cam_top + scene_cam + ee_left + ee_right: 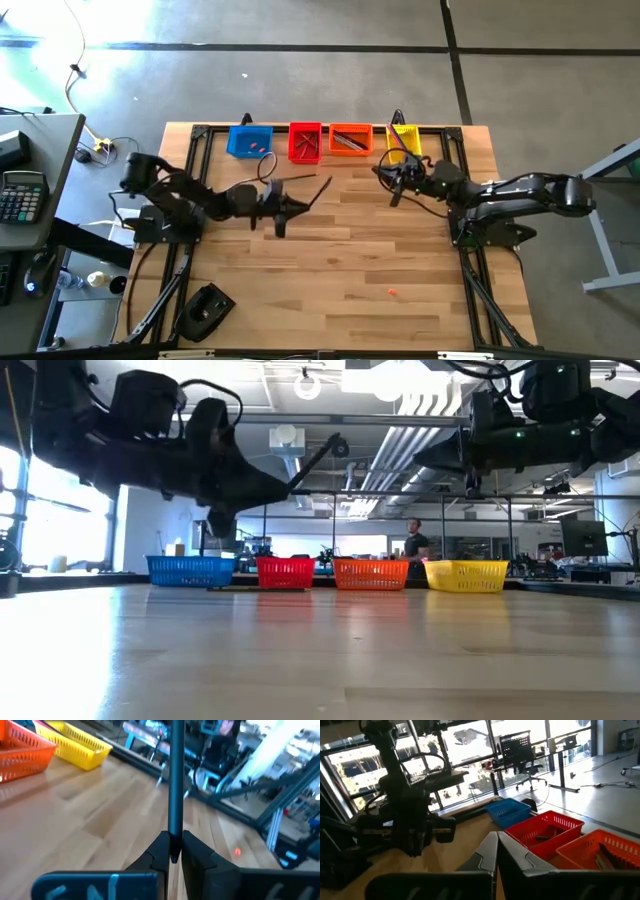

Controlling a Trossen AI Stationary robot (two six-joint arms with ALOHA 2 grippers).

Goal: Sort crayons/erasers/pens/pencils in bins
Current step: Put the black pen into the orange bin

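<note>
While clamped on a dark thin stick (175,785), left pincer (173,851) above the table (340,250); right pincer (497,851) closed, empty.

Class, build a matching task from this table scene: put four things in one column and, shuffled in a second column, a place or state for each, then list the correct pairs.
Things
1. left gripper
2. right gripper
3. blue bin
4. lone eraser

States
A. shut, empty
B. on bare wood near the front
C. grips a dark pen
D. leftmost in the row

Pairs: 1-C, 2-A, 3-D, 4-B
</note>
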